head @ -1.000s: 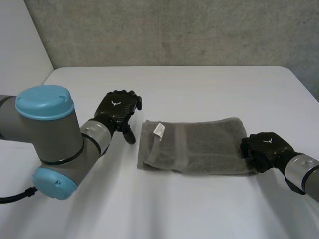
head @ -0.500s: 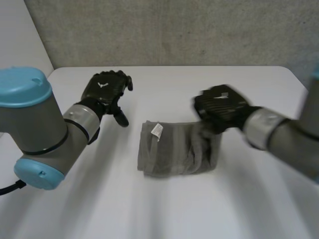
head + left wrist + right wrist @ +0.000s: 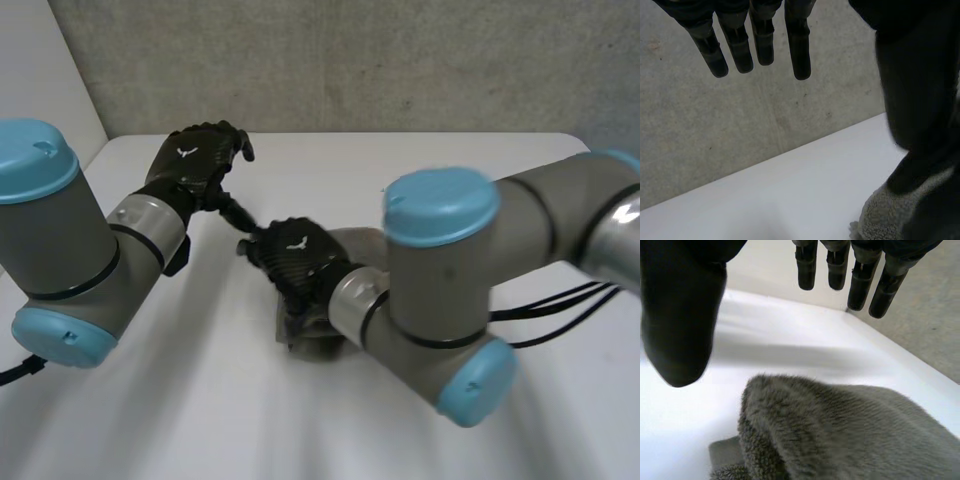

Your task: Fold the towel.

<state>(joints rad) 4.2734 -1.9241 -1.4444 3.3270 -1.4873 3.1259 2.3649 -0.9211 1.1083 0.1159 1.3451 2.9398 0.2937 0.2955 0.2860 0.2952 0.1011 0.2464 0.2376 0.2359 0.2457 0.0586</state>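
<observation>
Since the grey terry towel [image 3: 840, 430] looks soft, light and floppy, bunched on the white table [image 3: 330, 170] under the right hand [image 3: 295, 255], I'd pinch a corner. That hand's fingers are straight and hold nothing. The left hand [image 3: 195, 160] beside it is also straight-fingered and empty.

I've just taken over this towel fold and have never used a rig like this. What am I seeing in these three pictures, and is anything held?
Two robot arms work at a white table. The wide picture comes from a camera between and behind the arms, looking down. The other two come from a camera on each wrist, looking along that palm. The grey towel lies doubled over on the table. The right robot hand is over it; its wrist picture shows straight fingers gripping nothing. The left robot hand is raised beside it, open and empty too.
</observation>
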